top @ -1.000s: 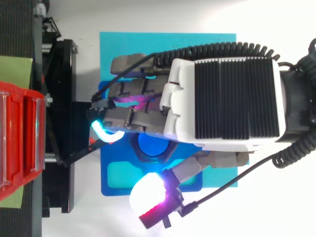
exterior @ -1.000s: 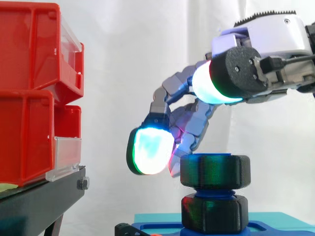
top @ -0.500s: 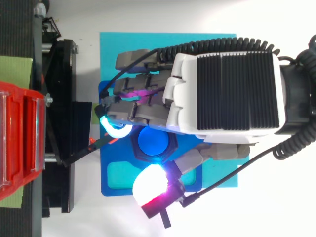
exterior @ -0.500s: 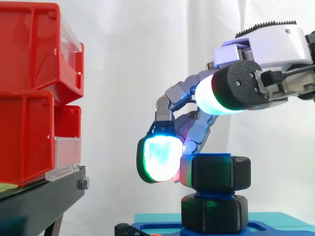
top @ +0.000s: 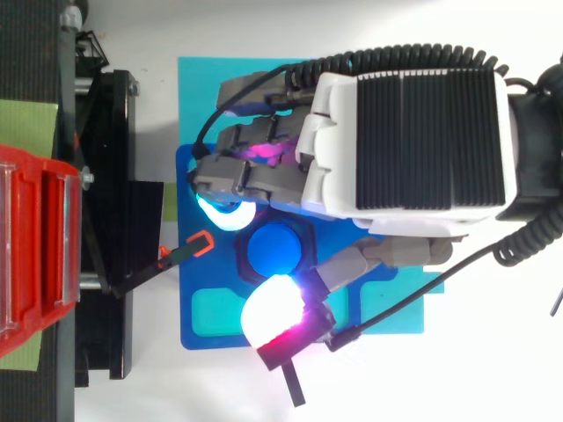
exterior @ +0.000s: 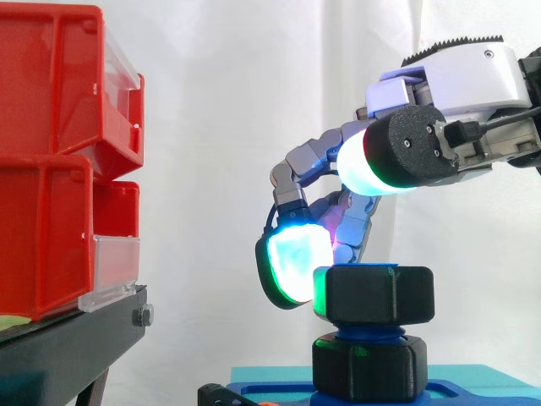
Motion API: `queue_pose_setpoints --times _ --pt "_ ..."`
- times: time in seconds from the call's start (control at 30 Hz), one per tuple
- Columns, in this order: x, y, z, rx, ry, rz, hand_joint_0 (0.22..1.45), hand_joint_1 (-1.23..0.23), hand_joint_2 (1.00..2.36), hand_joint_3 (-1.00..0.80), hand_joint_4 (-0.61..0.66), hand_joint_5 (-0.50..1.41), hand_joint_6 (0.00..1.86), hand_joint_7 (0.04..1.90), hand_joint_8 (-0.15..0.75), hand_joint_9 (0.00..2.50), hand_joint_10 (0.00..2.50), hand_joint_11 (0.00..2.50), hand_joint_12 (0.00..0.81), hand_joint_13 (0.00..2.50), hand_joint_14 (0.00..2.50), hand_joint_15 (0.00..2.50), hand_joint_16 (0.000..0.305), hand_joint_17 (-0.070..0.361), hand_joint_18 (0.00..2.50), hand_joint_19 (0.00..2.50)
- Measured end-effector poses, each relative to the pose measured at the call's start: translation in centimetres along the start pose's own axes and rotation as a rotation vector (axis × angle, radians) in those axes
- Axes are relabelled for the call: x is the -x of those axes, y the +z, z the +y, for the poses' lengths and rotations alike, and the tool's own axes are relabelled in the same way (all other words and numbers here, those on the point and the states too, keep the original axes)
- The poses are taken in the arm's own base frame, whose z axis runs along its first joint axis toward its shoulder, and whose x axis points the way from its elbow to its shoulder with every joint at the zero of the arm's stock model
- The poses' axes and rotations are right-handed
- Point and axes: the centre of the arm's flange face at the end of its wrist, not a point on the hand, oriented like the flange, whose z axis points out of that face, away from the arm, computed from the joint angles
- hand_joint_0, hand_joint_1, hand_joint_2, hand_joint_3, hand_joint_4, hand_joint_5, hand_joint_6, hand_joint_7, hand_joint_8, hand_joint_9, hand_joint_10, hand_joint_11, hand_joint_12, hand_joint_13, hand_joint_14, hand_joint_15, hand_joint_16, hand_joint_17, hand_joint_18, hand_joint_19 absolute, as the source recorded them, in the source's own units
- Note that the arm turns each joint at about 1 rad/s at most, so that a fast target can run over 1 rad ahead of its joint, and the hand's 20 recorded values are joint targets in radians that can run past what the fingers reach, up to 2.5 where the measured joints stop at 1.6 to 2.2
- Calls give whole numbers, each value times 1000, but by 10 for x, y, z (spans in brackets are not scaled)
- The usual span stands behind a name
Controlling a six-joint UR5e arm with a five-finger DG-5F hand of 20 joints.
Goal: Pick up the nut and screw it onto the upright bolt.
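Note:
The black nut [exterior: 374,294] sits on top of the upright blue bolt [top: 275,251], above a second black hex piece [exterior: 368,368] at the bolt's foot. The bolt stands on a blue base [top: 211,308]. My hand [top: 405,141] reaches in from the right and hangs over the bolt with its fingers curled down. One glowing fingertip [exterior: 292,262] presses against the nut's left side. The glowing thumb pad [exterior: 372,165] is on the near side, higher than the nut. Other fingers are hidden behind the nut.
Red bins [exterior: 59,161] stand stacked on a black stand [exterior: 68,347] at the left. A cyan mat [top: 202,97] lies under the blue base. A black arm with an orange tip [top: 189,249] points from the stand toward the bolt.
The hand has shifted a little toward the far side and its glowing fingertip has swung in from left of the nut until it touches the nut's side. The nut stays on the bolt.

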Motion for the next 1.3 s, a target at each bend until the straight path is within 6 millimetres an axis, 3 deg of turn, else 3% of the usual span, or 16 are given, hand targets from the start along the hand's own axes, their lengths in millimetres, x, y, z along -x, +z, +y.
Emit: queue_pose_setpoints --times 0.23,0.47,0.97,1.07,1.17,1.3 --pt "0 -1 -1 -2 -1 3 545 -250 1000 -500 167 53 500 1403 283 1220 0 2 222 854 0 0 20 45 566 86" --pt "0 -2 -5 0 -2 12 548 -281 1000 -500 113 60 638 1178 266 1477 0 50 171 1044 0 7 14 32 789 177" --pt "8 -11 -33 -11 -19 37 547 -307 1000 -500 104 72 656 1124 218 1738 6 164 130 1218 0 29 9 19 989 287" --pt "9 -13 -38 -16 -21 39 544 -297 1000 -500 103 72 641 1162 236 1733 7 174 139 1218 0 30 9 21 991 284" --pt "10 -14 -42 -16 -21 38 539 -255 1000 -500 150 62 509 1395 260 1599 6 165 174 1114 1 26 15 33 866 253" --pt "20 -14 -46 -10 -22 25 532 -230 1000 -500 170 -17 505 1177 275 1417 5 137 207 1013 0 14 19 44 778 248"
